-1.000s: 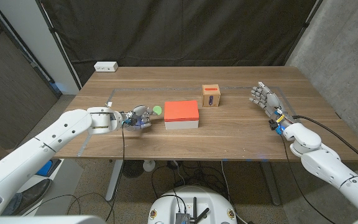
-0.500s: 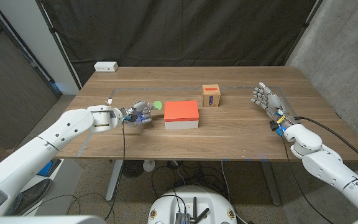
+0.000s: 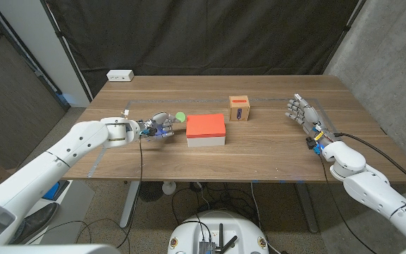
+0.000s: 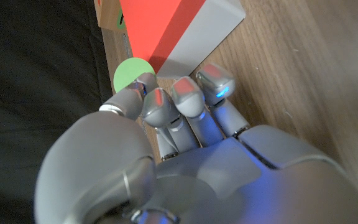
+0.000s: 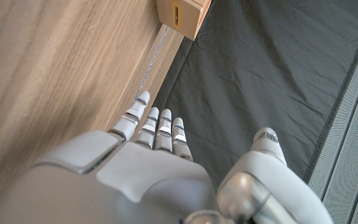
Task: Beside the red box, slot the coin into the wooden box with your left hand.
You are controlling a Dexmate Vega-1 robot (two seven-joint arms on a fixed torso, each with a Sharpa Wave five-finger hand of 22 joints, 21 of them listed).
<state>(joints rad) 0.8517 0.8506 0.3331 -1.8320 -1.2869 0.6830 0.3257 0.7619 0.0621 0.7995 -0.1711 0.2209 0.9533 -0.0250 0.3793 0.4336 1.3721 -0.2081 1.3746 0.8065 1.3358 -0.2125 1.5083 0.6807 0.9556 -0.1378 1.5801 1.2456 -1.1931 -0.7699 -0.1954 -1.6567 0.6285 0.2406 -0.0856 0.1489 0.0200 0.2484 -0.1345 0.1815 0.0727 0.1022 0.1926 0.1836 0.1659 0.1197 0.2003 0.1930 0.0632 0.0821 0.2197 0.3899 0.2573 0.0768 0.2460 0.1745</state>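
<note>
Green coin (image 3: 180,116) sits pinched in the fingers (image 4: 156,102) of the left hand (image 3: 157,128), held up above the tabletop (image 3: 259,152) just left of the red box (image 3: 205,126); in left wrist view the coin (image 4: 133,74) shows as a flat green disc at the fingertips, thumb on one side, other fingers curled in close together, w/ the red box's (image 4: 166,34) red top & grey-white side right behind it. Red box lies roughly mid-tabletop. Wooden box (image 3: 240,108) stands behind & to the right of the red box, a short way apart, red band on top & a dark slot on its front face; right wrist view catches it (image 5: 180,15) near the tabletop's far edge, slot visible. Right hand (image 3: 301,111) is well off to the right side, fingers straight & slightly apart, holding nothing; can't tell if it touches the wood. White power strip (image 3: 120,75) at the far left corner. Black curtain (image 3: 210,35) behind.
</note>
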